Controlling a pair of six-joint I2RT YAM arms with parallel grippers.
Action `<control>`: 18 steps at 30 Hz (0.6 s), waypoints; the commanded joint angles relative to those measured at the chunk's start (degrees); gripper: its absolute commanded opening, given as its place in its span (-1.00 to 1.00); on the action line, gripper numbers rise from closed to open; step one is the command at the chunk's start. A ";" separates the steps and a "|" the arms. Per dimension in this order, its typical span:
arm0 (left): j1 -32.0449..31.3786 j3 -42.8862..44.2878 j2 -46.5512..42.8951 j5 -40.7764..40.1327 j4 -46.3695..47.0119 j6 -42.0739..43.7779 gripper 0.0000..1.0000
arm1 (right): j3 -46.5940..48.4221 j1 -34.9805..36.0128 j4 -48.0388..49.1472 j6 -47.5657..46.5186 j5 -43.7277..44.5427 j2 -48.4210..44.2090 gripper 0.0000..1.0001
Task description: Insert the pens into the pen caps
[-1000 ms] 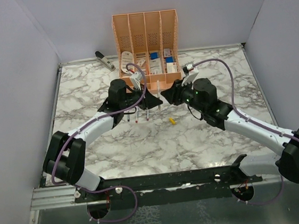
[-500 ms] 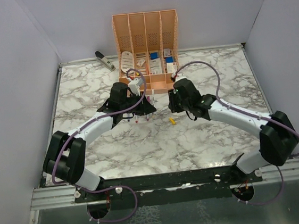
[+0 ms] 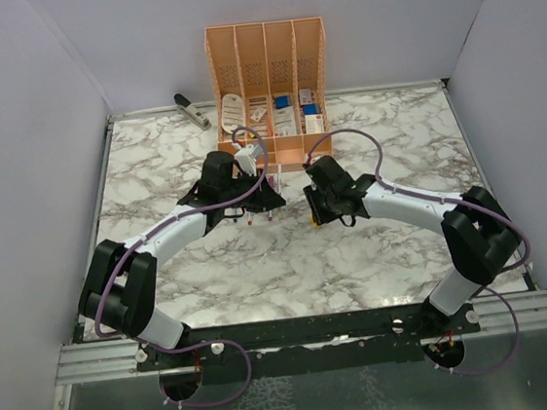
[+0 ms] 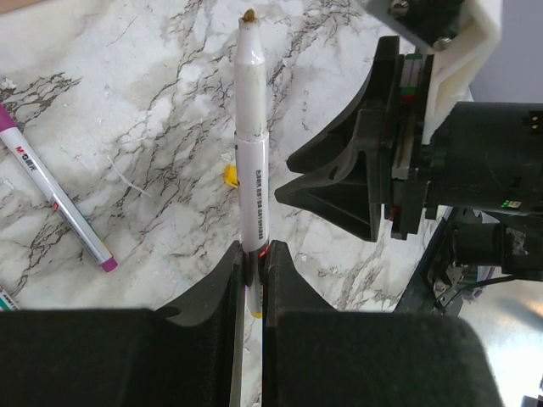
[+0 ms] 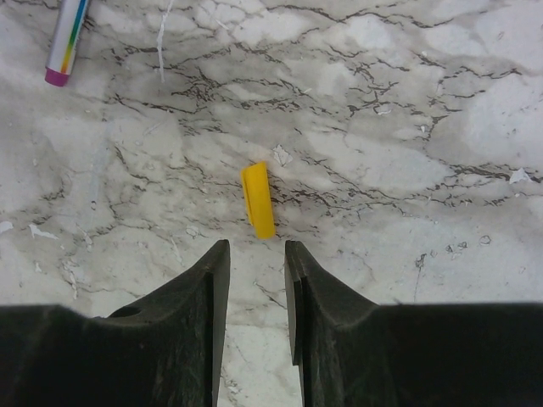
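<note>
Yellow cap [image 5: 258, 199] is lying just beyond the narrowly parted right jaws; left jaws are gripping a pen [image 4: 251, 153].

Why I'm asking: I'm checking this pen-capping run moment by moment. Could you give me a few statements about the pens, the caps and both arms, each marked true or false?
1. The left gripper is shut on a pen. True.
2. That pen's tip is capped. False: its yellowish tip is bare.
3. The yellow cap is gripped between the jaws of the right gripper. False: it lies loose on the table just ahead of the jaws, which are open.
4. A purple-ended pen lies on the table to one side of the held pen. True.
5. The stapler sits inside the peach organizer. False: it lies on the table to the organizer's left.
</note>
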 commanded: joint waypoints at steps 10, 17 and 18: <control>0.26 0.04 0.67 2.62 0.64 1.27 -1.00 | 2.37 0.10 2.23 -1.98 -2.01 5.53 -0.30; 0.26 0.43 1.38 3.23 1.00 1.25 -1.00 | 3.50 0.15 2.96 -2.84 -1.19 8.09 -0.24; 0.26 0.53 1.53 3.26 0.96 1.32 -1.00 | 3.59 0.15 3.06 -2.95 -1.05 8.43 -0.24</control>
